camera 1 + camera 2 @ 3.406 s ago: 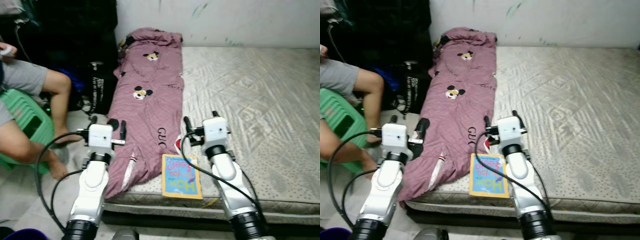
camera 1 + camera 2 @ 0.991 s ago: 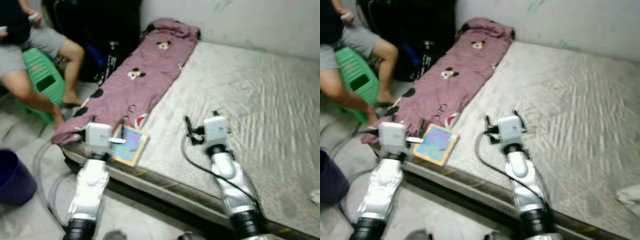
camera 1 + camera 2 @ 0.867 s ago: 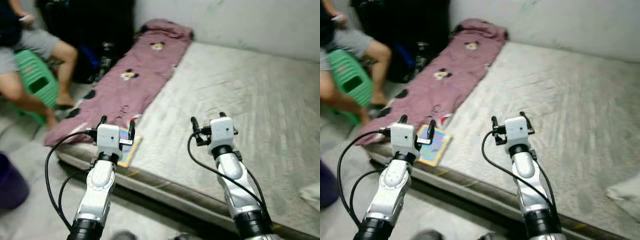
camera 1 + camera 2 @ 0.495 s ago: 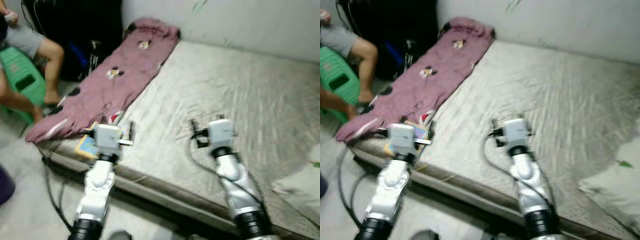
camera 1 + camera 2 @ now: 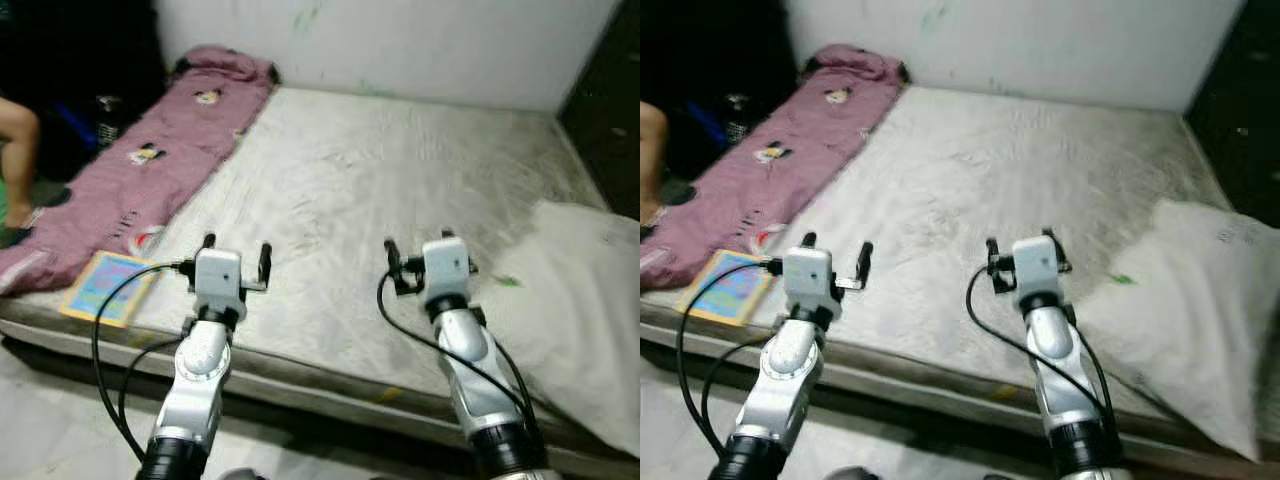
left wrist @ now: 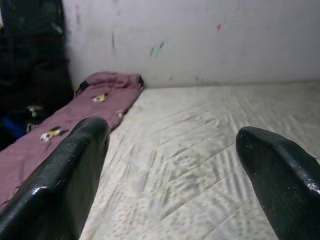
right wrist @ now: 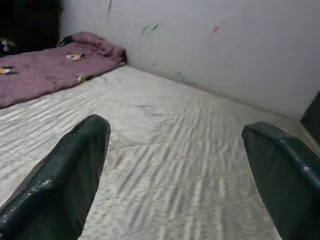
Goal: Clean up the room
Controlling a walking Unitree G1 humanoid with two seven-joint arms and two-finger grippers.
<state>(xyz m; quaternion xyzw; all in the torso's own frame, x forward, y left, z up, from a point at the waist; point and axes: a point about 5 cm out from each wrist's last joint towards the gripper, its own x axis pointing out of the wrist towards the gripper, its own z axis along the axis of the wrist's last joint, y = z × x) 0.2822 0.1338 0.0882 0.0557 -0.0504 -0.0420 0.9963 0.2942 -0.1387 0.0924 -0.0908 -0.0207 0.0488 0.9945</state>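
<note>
A grey mattress [image 5: 400,170] fills the space ahead, lying on a dark bed base against a white wall. A purple blanket with cartoon mouse prints [image 5: 130,170] runs along its left side. A colourful book [image 5: 105,286] rests on the front left corner of the mattress. A white cloth or pillow [image 5: 580,300] covers the front right part. My left gripper [image 5: 236,255] and right gripper [image 5: 418,252] both hover open over the mattress's front edge, holding nothing. In the wrist views the purple blanket [image 6: 95,100] lies far ahead of the open fingers [image 7: 75,170].
A person's bare leg [image 5: 18,150] shows at the far left beside dark bags [image 5: 80,90]. Pale floor [image 5: 60,420] lies in front of the mattress. A dark piece of furniture [image 5: 610,110] stands at the right.
The camera has swung to the right: blanket and book slid left, the seated person is nearly out of view, and the white cloth came in at the right. Both grippers stay open.
</note>
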